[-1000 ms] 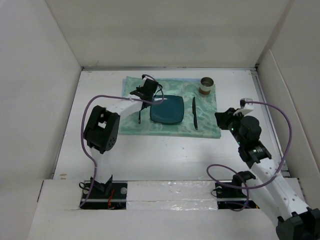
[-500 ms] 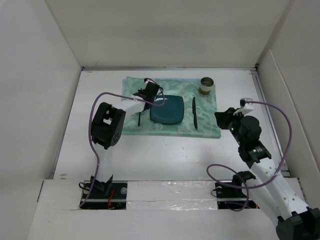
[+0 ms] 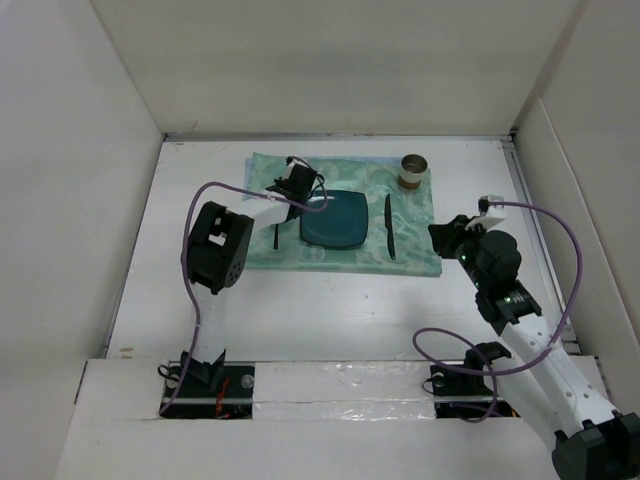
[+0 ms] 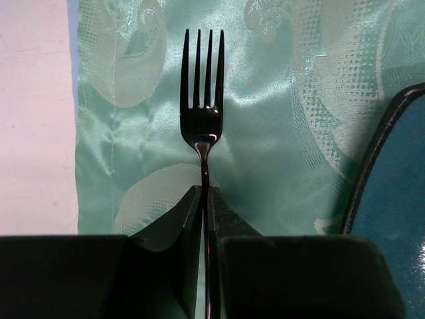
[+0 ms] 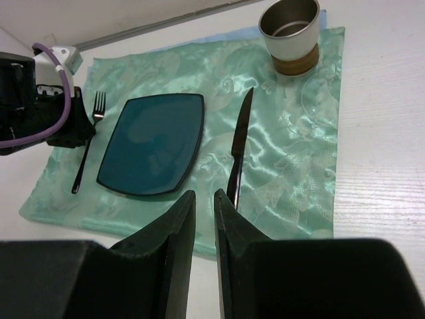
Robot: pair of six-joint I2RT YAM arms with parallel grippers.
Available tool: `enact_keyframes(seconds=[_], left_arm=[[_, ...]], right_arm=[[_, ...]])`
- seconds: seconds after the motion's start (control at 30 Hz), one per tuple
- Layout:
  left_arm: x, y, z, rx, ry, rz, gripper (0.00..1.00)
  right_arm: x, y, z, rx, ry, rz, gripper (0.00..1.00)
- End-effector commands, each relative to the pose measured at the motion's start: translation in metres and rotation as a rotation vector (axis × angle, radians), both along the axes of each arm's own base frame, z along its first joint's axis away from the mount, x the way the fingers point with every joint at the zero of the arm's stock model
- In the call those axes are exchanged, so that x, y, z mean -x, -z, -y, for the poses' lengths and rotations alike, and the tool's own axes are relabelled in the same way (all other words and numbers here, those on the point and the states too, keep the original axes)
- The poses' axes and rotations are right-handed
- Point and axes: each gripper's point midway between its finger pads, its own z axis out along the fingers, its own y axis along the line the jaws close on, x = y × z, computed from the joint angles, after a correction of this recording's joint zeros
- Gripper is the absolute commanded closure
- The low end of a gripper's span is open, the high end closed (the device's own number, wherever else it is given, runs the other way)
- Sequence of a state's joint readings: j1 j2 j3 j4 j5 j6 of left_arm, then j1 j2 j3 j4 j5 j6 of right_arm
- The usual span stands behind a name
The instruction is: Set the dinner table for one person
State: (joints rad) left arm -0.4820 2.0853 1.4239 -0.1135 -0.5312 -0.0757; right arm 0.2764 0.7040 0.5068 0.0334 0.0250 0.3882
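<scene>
The white surface (image 3: 330, 300) fills the middle of the top view. It runs from the arm bases at the near edge to the upright white panels (image 3: 330, 70) that border it at the back and sides.

The left arm (image 3: 215, 255) reaches out over the mat's left part. The right arm (image 3: 495, 265) is bent near the mat's right edge.

A pale green mat (image 3: 350, 258) lies flat on the far half of the surface. Near its centre sits a dark teal plate (image 3: 334, 220) with rounded corners.

The left end effector (image 4: 206, 193) points down over the mat just left of the plate, with its fingers together. In the left wrist view a fork handle lines up with the thin slit between them. Whether they pinch it or only hang over it cannot be told.

The right end effector (image 5: 204, 196) is off the mat's near right corner. Its fingers are slightly apart with nothing between them.

A dark knife (image 3: 388, 228) lies on the mat just right of the plate, apart from it, with its tip pointing away from the bases. A dark fork (image 4: 202, 100) lies on the mat left of the plate, tines pointing the same way. A metal cup (image 3: 413, 170) with a brown band at its foot stands upright on the mat's far right corner, beyond the knife tip.
</scene>
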Motion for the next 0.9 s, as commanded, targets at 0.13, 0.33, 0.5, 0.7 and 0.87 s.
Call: enact_keyframes(seconds=[0.13, 0.33, 0.5, 0.7, 0.87], left_arm=[[-0.017, -0.024, 0.000, 0.007, -0.024, 0.075, 0.81], [-0.018, -0.059, -0.003, 0.037, -0.051, 0.141, 0.62], [-0.014, -0.124, -0.003, 0.143, -0.089, 0.272, 0.55], [0.027, -0.249, -0.015, 0.405, -0.135, 0.517, 0.55], [0.097, -0.319, -0.048, 0.559, -0.156, 0.669, 0.55]], right_arm=[[-0.003, -0.014, -0.005, -0.003, -0.019, 0.062, 0.77], [-0.004, -0.014, -0.004, -0.001, -0.016, 0.063, 0.77], [-0.005, -0.011, -0.004, 0.010, -0.014, 0.058, 0.83], [-0.002, -0.017, -0.011, 0.026, -0.053, 0.093, 1.00], [0.009, -0.037, -0.026, 0.014, -0.129, 0.144, 1.00]])
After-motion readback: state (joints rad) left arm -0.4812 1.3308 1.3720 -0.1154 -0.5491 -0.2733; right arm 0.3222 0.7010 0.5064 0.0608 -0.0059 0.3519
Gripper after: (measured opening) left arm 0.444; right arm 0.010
